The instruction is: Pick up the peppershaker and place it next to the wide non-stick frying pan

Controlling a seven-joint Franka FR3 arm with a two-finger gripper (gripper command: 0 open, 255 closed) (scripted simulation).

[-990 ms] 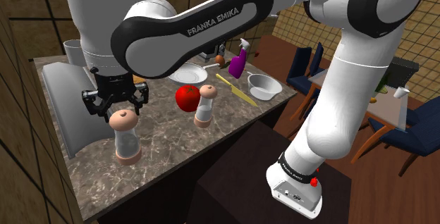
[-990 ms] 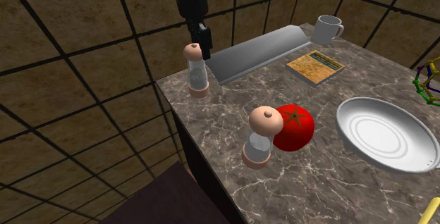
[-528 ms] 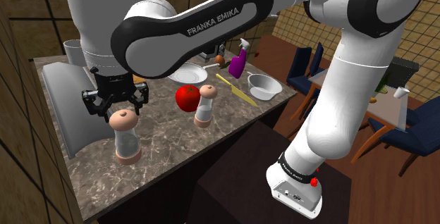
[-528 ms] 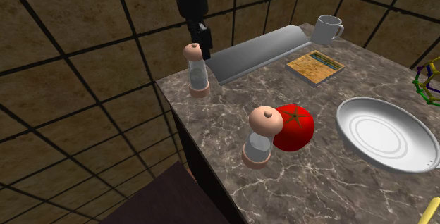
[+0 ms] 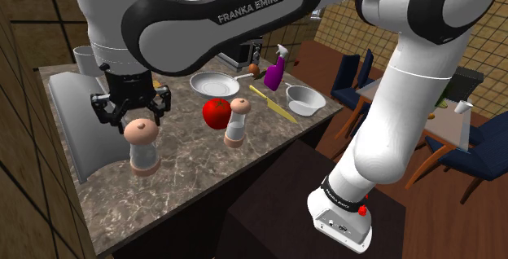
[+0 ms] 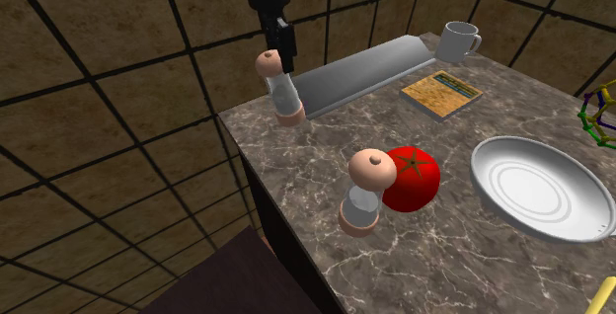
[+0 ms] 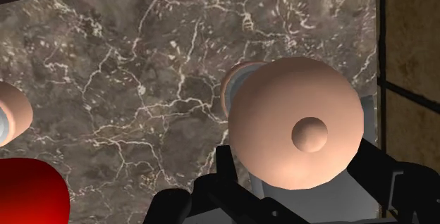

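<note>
My gripper is shut on the pinkish round cap of a peppershaker with a clear body and pinkish base. The shaker hangs just above the marble counter, slightly tilted in the second exterior view, where the gripper clasps it by the cap. In the wrist view the cap sits between the black fingers. The wide light-grey frying pan lies further along the counter, past a red tomato; the pan is at the second exterior view's right.
A second, matching shaker stands beside the tomato. A grey ridged tray lies behind the held shaker, with a mug and a book nearby. A purple spray bottle, grey bowl and yellow utensil lie beyond.
The gripper has risen with the peppershaker, lifting its base off the counter; the shaker now leans a little. Everything else is unmoved.
</note>
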